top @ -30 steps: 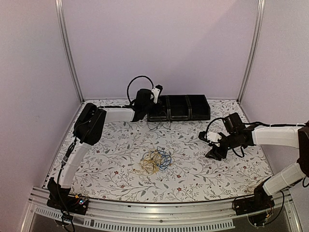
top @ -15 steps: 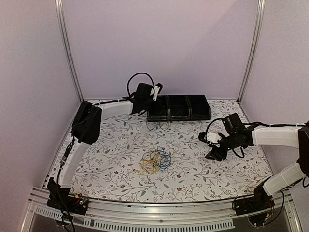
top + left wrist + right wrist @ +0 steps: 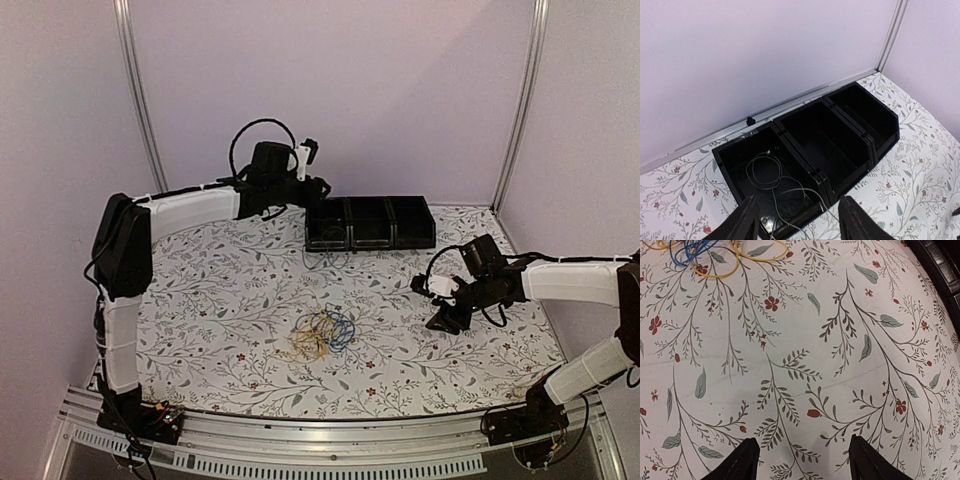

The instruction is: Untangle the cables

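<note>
The tangle of cables (image 3: 322,335), yellow-orange, blue and dark loops, lies on the flowered cloth at mid table. Its yellow and blue loops (image 3: 700,257) show at the top left of the right wrist view. A whitish cable (image 3: 774,197) lies coiled in the left compartment of the black bin (image 3: 867,137), one end trailing over the front wall. My left gripper (image 3: 318,187) (image 3: 797,217) hangs open above that compartment, holding nothing. My right gripper (image 3: 440,318) (image 3: 802,455) stands open low over bare cloth, right of the tangle.
The black bin (image 3: 385,200) with three compartments stands at the back of the table against the wall; its middle and right compartments hold nothing. Metal posts and pale walls close in the left, back and right sides.
My left gripper has opened and risen from the bin's left end, and the left arm has swung up and to the left. The right arm has not moved.
</note>
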`<state>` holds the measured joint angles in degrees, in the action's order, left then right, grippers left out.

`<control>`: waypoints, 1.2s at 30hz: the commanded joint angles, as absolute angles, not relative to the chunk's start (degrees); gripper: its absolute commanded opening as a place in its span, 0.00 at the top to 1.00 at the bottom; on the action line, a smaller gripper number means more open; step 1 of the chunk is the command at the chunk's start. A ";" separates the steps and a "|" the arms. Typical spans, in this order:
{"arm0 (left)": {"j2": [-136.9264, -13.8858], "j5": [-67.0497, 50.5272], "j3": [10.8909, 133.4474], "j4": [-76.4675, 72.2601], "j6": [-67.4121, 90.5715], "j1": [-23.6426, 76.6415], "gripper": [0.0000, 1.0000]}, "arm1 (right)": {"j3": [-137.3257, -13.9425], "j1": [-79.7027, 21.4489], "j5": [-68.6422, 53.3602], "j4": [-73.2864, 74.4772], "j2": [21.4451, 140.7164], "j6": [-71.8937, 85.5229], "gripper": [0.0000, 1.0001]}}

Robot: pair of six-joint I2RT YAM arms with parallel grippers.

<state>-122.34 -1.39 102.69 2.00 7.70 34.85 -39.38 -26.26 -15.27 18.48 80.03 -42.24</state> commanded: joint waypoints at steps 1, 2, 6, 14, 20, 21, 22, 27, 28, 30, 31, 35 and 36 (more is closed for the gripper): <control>-118.66 -1.90 93.17 4.55 10.94 37.24 0.45 | -40.76 -26.93 -14.96 19.21 81.07 -42.71 0.35; -118.30 -0.81 91.54 5.11 11.99 37.46 0.45 | -40.78 -27.02 -14.99 19.20 81.04 -42.67 0.35; -119.97 -0.17 88.36 7.02 15.77 38.05 0.45 | -40.78 -27.71 -14.87 19.26 81.33 -42.80 0.35; -125.63 -1.46 89.60 4.83 19.51 38.22 0.48 | -40.73 -28.31 -14.06 19.42 82.26 -42.80 0.35; -130.05 -0.77 93.44 5.94 21.51 38.12 0.50 | -40.69 -28.31 -13.95 19.42 82.26 -42.79 0.35; -130.54 -0.79 93.89 5.98 21.76 38.10 0.51 | -40.69 -28.30 -13.97 19.47 82.33 -42.80 0.35; -131.05 -0.87 94.23 5.98 21.90 38.06 0.51 | -40.69 -28.30 -13.96 19.46 82.41 -42.80 0.35; -133.55 -1.41 96.65 5.96 22.69 37.88 0.54 | -40.76 -28.33 -13.92 19.64 82.66 -42.85 0.35; -134.04 -1.48 97.10 5.83 22.80 37.82 0.55 | -40.78 -28.30 -13.90 19.74 82.70 -42.89 0.35; -134.98 -1.69 97.93 5.45 23.05 37.73 0.58 | -40.80 -28.36 -13.76 19.77 82.91 -42.89 0.35; -135.38 -2.00 98.25 5.08 23.15 37.73 0.59 | -40.86 -28.36 -13.72 19.86 83.00 -42.89 0.35; -137.09 -3.09 99.98 4.31 23.77 37.41 0.69 | -40.87 -28.37 -13.57 19.93 83.15 -42.87 0.35; -137.37 -3.34 100.28 4.13 23.83 37.29 0.74 | -40.83 -28.39 -13.62 19.95 83.08 -42.89 0.35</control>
<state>-135.52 -1.76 98.04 5.61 23.07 37.80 -39.70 -28.08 -13.93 19.31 82.52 -42.54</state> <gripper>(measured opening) 0.328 0.652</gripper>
